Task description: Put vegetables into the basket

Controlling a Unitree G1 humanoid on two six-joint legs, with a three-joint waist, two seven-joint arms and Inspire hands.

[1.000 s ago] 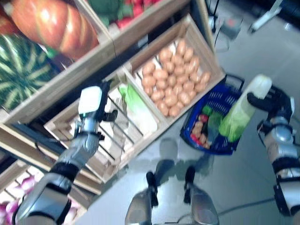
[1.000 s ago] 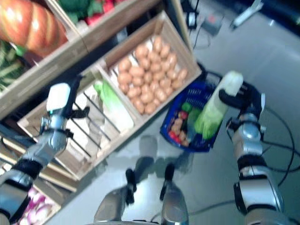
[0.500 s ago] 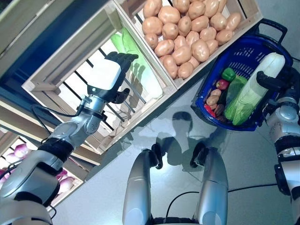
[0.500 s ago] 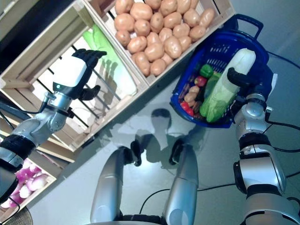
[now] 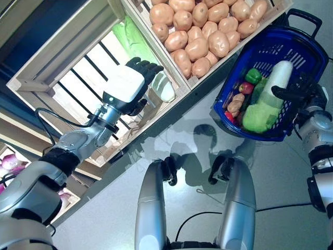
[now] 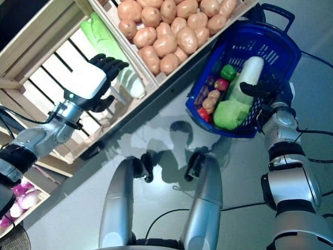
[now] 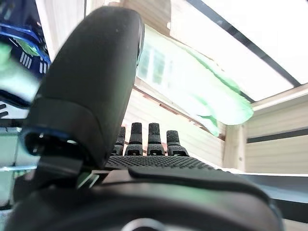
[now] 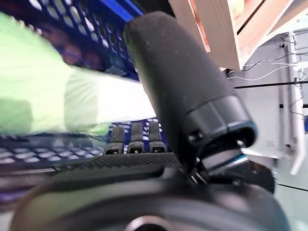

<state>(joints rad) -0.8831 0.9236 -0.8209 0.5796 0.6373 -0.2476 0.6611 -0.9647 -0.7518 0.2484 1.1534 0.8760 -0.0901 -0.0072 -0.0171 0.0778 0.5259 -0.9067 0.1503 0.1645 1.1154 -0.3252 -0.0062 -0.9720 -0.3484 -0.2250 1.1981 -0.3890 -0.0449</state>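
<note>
While a grey floor point(image 5: 291, 182) is lying under wooden crates point(image 5: 78, 78), a cabbage point(image 5: 265, 101) is resting in the blue basket point(image 5: 312, 57), white stem pointing away from the leafy end, beside peppers and potatoes. The right hand point(image 5: 299, 91) is being held just past it, fingers straight and apart. The left hand point(image 5: 127, 86) is being held open above another cabbage point(image 5: 135, 47); potatoes point(image 5: 203, 31) are filling the neighbouring crate.

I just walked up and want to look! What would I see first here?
First, the bright blue basket on the floor at the robot's right, with a big pale-green cabbage lying in it beside the right hand. Next to it sits a wooden crate heaped with potatoes. The left hand reaches toward another cabbage.
</note>
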